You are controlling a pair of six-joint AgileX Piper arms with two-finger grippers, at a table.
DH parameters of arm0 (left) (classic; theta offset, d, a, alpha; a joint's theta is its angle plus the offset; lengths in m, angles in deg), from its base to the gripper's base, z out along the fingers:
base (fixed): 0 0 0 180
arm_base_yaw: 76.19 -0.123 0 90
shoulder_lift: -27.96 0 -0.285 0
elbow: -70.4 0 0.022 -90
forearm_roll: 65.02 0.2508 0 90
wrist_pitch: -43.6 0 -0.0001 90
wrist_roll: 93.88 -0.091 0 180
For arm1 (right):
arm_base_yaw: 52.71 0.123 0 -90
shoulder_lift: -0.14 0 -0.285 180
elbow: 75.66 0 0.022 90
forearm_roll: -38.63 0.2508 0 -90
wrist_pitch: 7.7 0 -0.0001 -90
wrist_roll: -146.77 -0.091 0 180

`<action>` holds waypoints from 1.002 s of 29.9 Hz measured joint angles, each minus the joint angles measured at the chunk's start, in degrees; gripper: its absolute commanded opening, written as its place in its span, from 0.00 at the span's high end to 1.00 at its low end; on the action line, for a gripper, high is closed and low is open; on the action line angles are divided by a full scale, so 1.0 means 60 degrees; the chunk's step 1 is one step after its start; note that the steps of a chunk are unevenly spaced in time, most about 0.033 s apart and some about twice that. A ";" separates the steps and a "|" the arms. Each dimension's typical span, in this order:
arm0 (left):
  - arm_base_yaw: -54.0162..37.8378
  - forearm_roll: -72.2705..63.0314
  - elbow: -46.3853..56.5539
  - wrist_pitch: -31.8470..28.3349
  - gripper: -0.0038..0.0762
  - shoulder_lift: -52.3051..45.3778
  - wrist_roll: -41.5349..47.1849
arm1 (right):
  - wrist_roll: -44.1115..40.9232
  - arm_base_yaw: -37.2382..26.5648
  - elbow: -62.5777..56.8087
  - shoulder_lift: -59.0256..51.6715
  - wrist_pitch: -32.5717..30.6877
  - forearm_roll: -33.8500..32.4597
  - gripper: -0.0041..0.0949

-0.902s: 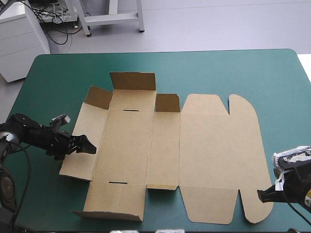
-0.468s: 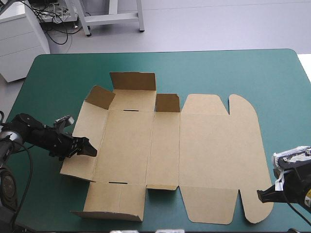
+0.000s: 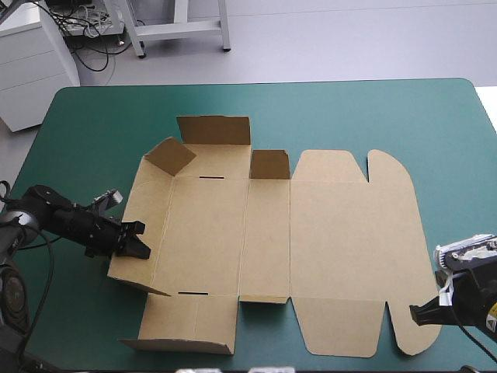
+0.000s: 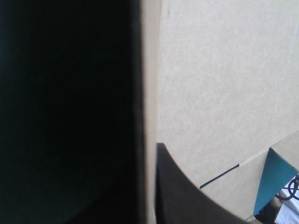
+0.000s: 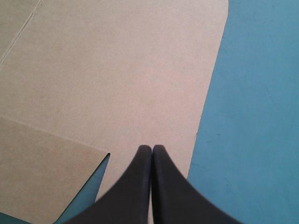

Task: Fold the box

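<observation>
The brown box [image 3: 311, 249] lies as a cut sheet on the teal-green cover [image 3: 388, 116], its lid panel to the right. My left gripper [image 3: 137, 242] is shut on the edge of the left wall panel [image 3: 144, 221], which is tilted up a little. In the left wrist view one black finger [image 4: 182, 196] presses on the board [image 4: 219, 84]. The far flap [image 3: 213, 130] and two small corner flaps stand partly raised. My right gripper [image 3: 423, 312] is shut at the lid's near right corner, its tip [image 5: 152, 151] over the board [image 5: 117, 70] and holding nothing.
A wide strip of teal-green cover lies between the box and the table's far edge [image 3: 264, 84]. More cover [image 5: 261, 116] shows to the right of the lid. The near flap [image 3: 186, 326] reaches close to the table's front edge.
My left gripper has shut on the left wall panel's edge and moved slightly toward the front right. That panel has tipped up, and the whole sheet has shifted a little toward the front right. The right arm has not moved.
</observation>
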 measured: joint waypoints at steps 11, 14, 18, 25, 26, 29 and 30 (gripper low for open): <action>0.0131 -0.0749 0.0103 -0.0147 0.99 -0.0259 -0.1337 | 0.0000 0.0000 0.0000 0.0000 -0.0060 0.0007 0.98; 0.0324 -0.0616 -0.0100 -0.0257 0.99 -0.0602 -0.1385 | 0.0000 0.0000 0.0000 0.0000 -0.0064 0.0007 0.98; 0.0832 -0.0253 -0.0892 -0.0455 0.99 -0.1186 -0.1262 | 0.0000 0.0000 0.0000 0.0000 -0.0064 0.0007 0.98; 0.2666 0.1346 -0.3539 -0.0559 0.99 -0.1862 -0.0009 | 0.0000 0.0000 0.0000 0.0000 -0.0064 0.0007 0.98; 0.3030 0.1757 -0.4011 -0.0592 0.99 -0.1874 0.0264 | 0.0000 0.0000 0.0000 0.0000 -0.0064 0.0007 0.98; 0.4125 0.3239 -0.5215 -0.0781 0.99 -0.1873 0.1078 | 0.0000 0.0000 0.0000 0.0000 -0.0064 0.0007 0.98; 0.4525 0.3672 -0.5592 -0.0834 0.99 -0.1873 0.1281 | 0.0000 0.0000 0.0000 0.0000 -0.0064 0.0007 0.98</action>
